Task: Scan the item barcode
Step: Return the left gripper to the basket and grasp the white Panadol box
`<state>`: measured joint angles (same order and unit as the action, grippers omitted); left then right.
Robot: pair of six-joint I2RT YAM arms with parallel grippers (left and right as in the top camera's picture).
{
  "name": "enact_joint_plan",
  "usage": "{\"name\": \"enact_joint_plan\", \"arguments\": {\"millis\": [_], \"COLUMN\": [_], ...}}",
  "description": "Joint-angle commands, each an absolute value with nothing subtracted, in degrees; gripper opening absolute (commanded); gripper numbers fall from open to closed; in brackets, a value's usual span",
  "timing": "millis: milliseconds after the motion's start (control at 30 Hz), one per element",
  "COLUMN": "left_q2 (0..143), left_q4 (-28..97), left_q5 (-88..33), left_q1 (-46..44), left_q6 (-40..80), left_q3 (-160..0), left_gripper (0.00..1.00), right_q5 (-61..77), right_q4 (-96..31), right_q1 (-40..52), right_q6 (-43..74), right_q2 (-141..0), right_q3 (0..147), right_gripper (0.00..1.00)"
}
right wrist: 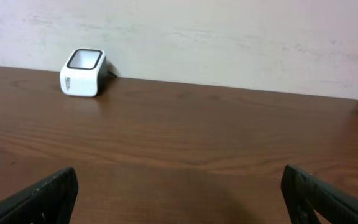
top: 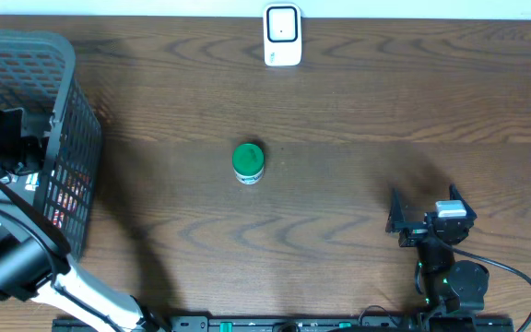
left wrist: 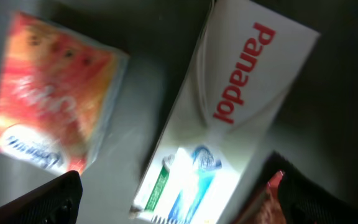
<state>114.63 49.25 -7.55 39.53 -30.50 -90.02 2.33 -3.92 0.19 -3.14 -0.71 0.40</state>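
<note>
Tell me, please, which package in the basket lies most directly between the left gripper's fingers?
The white Panadol box with red lettering, lying mid-view; the red-orange packet lies off to one side.

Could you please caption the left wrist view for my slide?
Open left gripper over a white Panadol box and a red packet.

Red "Panadol" lettering on the white box, other labels unreadable

Matt wood-grain table, plastic mesh basket, glossy white scanner, cardboard Panadol box
</note>
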Motion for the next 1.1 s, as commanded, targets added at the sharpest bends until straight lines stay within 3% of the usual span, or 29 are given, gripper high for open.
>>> {"name": "enact_joint_plan", "arguments": {"millis": [0,500,667,833,1067], "left_q2": [118.48,124.42,124.64,124.64,124.62], "left_q4": [48.49,45.93,45.95,46.17,46.17], "left_q5": [-8.56,-16.08,-16.08,-16.05,-16.03], "left_q1": [39.4,39.38,39.4,39.4,39.4], "left_q6": [-31.46,-31.48,-31.46,-30.79,-28.51], "left_q3": [-89.56,-89.56,-89.56,-89.56,-89.58], "left_gripper": [0.98,0.99,0.73,0.64,0.62], "right_q5": [1.98,1.98,1.98,1.98,1.98], "right_q4": [-4.12,-4.12,-4.12,-4.12,-4.12], "right_q1": [0.58,0.58,0.58,0.58,0.58], "right_q6": [-2.22,-2.22,-2.22,-2.22,-2.22], "right_q2": [-0.45,-0.45,-0.45,-0.45,-0.45], "right_q3": [0.32,0.32,0.32,0.32,0.32], "right_gripper": [0.99,0.99,0.99,0.99,0.99]}}
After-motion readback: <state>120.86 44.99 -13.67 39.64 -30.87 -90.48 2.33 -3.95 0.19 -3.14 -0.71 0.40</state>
